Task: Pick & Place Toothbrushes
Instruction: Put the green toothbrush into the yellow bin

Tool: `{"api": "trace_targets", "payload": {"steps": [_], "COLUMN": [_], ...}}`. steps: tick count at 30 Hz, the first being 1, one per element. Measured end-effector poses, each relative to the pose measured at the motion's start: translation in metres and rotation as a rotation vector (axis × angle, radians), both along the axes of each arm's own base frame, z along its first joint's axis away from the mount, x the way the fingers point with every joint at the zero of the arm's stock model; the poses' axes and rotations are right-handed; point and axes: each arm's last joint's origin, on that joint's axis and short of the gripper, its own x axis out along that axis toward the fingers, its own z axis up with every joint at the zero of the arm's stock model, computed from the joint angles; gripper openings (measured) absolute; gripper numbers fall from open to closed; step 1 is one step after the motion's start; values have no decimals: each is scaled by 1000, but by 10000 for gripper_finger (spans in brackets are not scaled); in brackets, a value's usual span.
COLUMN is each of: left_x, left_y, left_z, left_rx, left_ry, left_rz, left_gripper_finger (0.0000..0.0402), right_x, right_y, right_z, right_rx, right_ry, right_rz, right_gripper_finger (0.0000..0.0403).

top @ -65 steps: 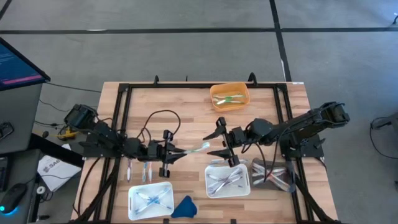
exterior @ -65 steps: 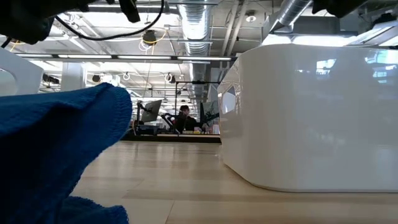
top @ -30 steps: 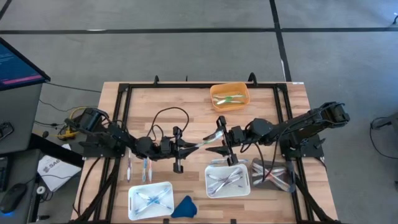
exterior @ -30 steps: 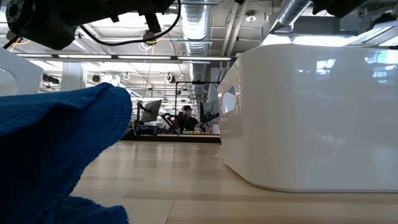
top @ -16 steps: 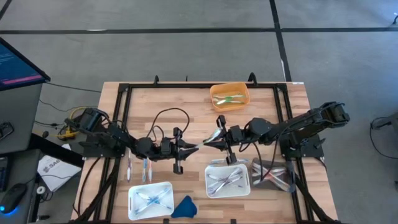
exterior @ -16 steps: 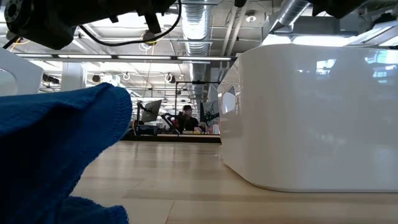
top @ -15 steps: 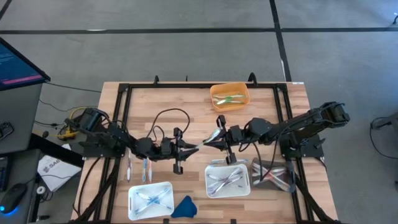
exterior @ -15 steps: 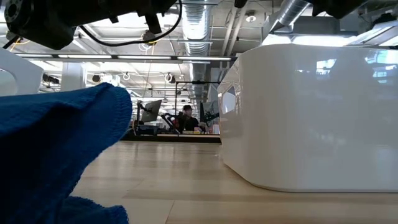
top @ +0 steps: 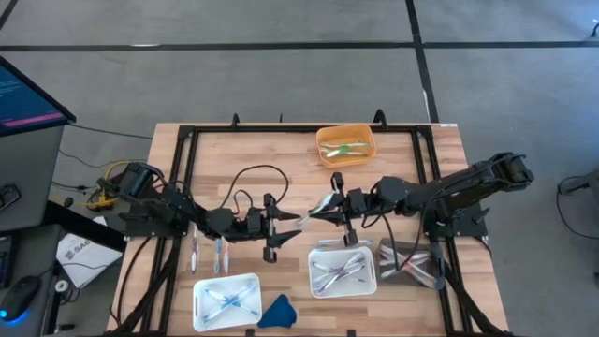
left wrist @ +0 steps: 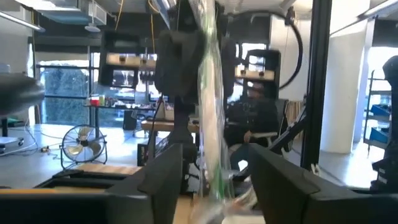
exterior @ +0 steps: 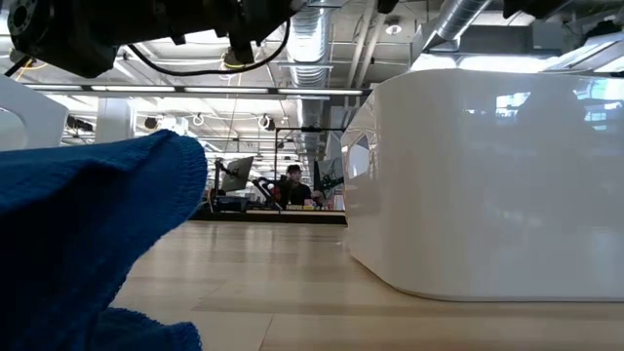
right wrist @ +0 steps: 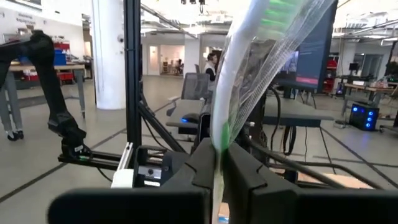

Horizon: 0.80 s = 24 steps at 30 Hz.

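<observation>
A white and green toothbrush (top: 314,213) in a clear wrapper hangs in the air over the table's middle, between my two grippers. My right gripper (top: 329,207) is shut on it; its shut fingers show in the right wrist view (right wrist: 219,167). My left gripper (top: 292,223) is open. In the left wrist view (left wrist: 214,186) its fingers stand on either side of the toothbrush (left wrist: 210,112) without touching it. More toothbrushes lie in the orange bin (top: 345,159), in two white trays (top: 343,288) (top: 226,318), and on the wood (top: 208,255). My right gripper pinches the toothbrush between its two fingers (right wrist: 200,163), near the toothbrush's lower end, the one toward my left gripper. The fingers come level from the table's right and lie across it. The toothbrush is lifted clear of the table and sticks out past the fingertips toward my left gripper.
A blue cloth lump (top: 277,312) lies at the near edge and fills the left of the low view (exterior: 97,244), beside a white tray wall (exterior: 487,175). A clear tray (top: 412,262) sits near right. A black cable (top: 248,178) loops over the left arm. A black frame (top: 187,140) rings the table.
My right gripper has shut near the toothbrush's lower left end; its fingers stood spread around it a second ago. The toothbrush stays in the air between the two grippers.
</observation>
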Motion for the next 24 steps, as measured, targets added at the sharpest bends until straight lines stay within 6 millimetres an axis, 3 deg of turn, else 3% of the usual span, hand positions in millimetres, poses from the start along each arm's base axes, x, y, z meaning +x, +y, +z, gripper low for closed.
{"api": "trace_targets", "payload": {"steps": [7,14,24], "left_x": [-4,-12,-19], "left_y": [1,2,4], "left_z": [-8,-18,-30], "left_rx": [-2,-38,-143], "left_ry": [51,90,133], "left_rz": [55,122,94], "left_gripper_finger": [207,204,191], "right_x": [-9,-20,-24], "right_y": [-4,-12,-47], "right_z": [5,10,10], "right_rx": [-77,-163,-170], "right_ry": [53,108,175], "right_rz": [-94,-220,-349], "right_gripper_finger": [6,9,9]}}
